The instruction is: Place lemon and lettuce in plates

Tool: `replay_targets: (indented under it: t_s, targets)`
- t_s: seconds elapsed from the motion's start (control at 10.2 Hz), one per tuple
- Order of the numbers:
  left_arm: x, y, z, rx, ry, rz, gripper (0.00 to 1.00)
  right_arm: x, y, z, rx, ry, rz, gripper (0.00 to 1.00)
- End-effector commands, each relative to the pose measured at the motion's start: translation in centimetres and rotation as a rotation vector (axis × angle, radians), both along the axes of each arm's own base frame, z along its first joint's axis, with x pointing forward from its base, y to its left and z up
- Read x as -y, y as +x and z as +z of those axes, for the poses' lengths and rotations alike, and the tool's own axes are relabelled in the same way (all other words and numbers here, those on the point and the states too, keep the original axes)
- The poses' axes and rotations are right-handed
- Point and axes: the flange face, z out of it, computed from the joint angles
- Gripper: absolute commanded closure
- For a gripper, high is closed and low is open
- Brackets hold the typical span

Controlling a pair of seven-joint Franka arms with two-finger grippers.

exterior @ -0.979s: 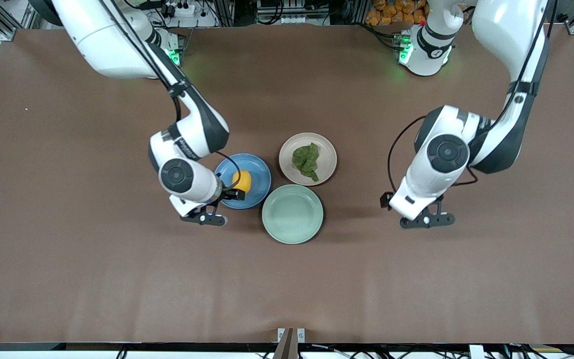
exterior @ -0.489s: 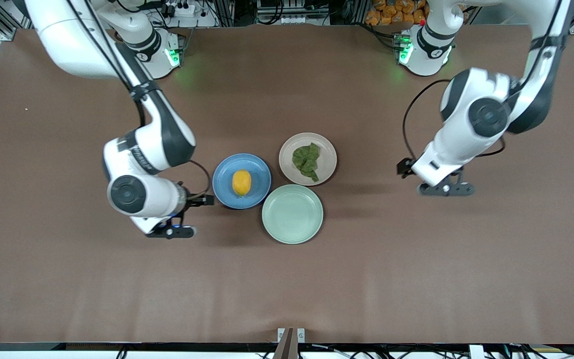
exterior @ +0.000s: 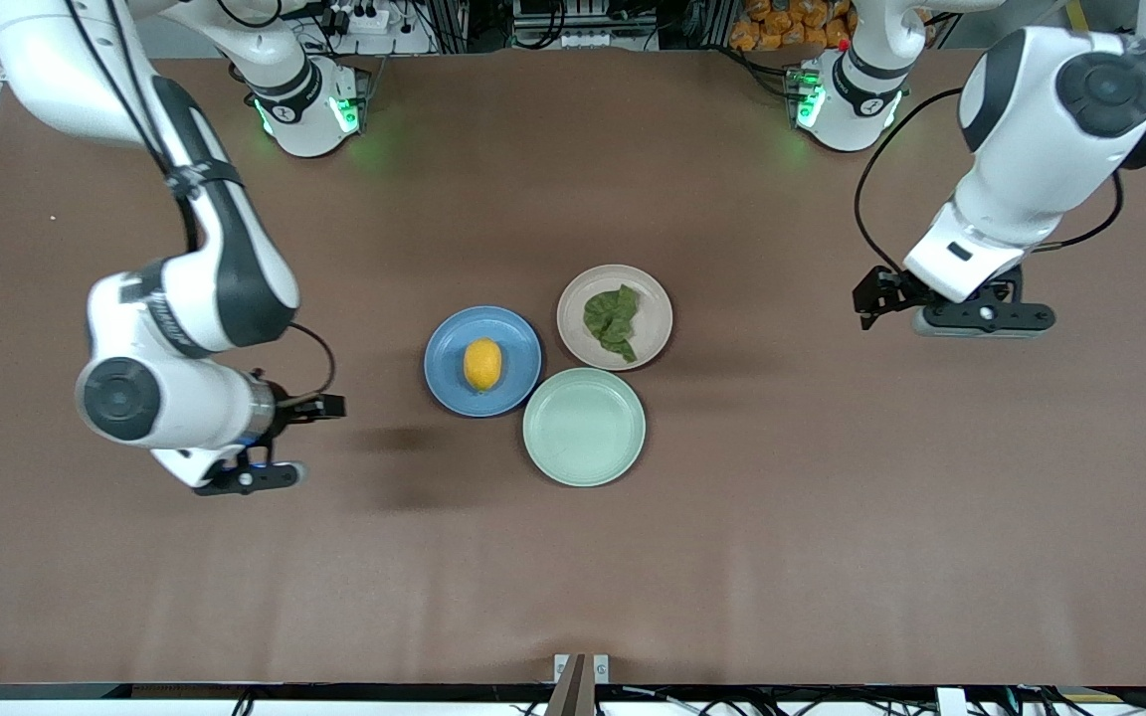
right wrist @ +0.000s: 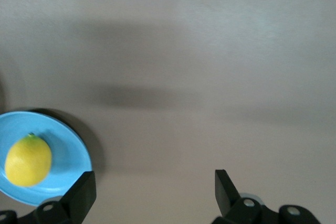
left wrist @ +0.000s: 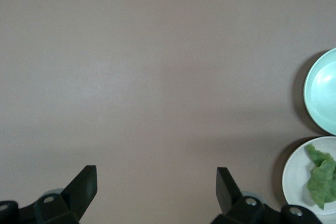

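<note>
The lemon (exterior: 481, 364) lies on the blue plate (exterior: 523, 343). The lettuce (exterior: 613, 320) lies on the pinkish-beige plate (exterior: 655, 298), which stands beside the blue one. My right gripper (exterior: 247, 478) is open and empty over bare table, off toward the right arm's end from the blue plate. Its wrist view shows its jaws wide apart (right wrist: 153, 190), with the lemon (right wrist: 28, 160) on the blue plate (right wrist: 71, 148). My left gripper (exterior: 981, 318) is open and empty over bare table toward the left arm's end (left wrist: 155, 187); its wrist view shows the lettuce (left wrist: 321, 177).
An empty mint green plate (exterior: 584, 428) stands nearer the front camera, touching both other plates; it also shows in the left wrist view (left wrist: 323, 93). The brown table (exterior: 573, 577) spreads wide around the plates. The arm bases stand along the table's edge farthest from the front camera.
My right gripper has drawn away from the blue plate toward the right arm's end, leaving the lemon there. My left gripper has risen and moved away toward the left arm's end.
</note>
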Motion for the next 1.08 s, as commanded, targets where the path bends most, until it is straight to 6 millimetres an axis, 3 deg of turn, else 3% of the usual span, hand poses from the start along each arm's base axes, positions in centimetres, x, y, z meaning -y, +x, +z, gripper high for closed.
replay_targets:
  t_s: [0.0,0.2,0.29,0.78,0.98]
  targets:
    - [0.0,0.7,1.8,-0.019,-0.024,-0.016,0.0,4.7,-0.5,4.1,0.009,-0.012,0.019,0.0]
    - [0.0,0.9,4.4,-0.072,-0.012,-0.017,0.0,9.0,-0.8,7.7,0.051,-0.008,0.047,0.0]
    - [-0.2,1.0,6.0,-0.078,-0.01,-0.03,0.0,10.2,-1.2,8.4,0.044,-0.007,0.046,0.0]
    - [-0.8,0.4,11.0,-0.102,-0.003,-0.04,0.0,12.4,-2.8,13.1,0.069,-0.025,0.01,0.0]
    - [-1.0,-0.1,12.7,-0.127,-0.028,-0.069,0.0,13.2,-4.4,16.5,0.092,-0.042,-0.008,0.0]
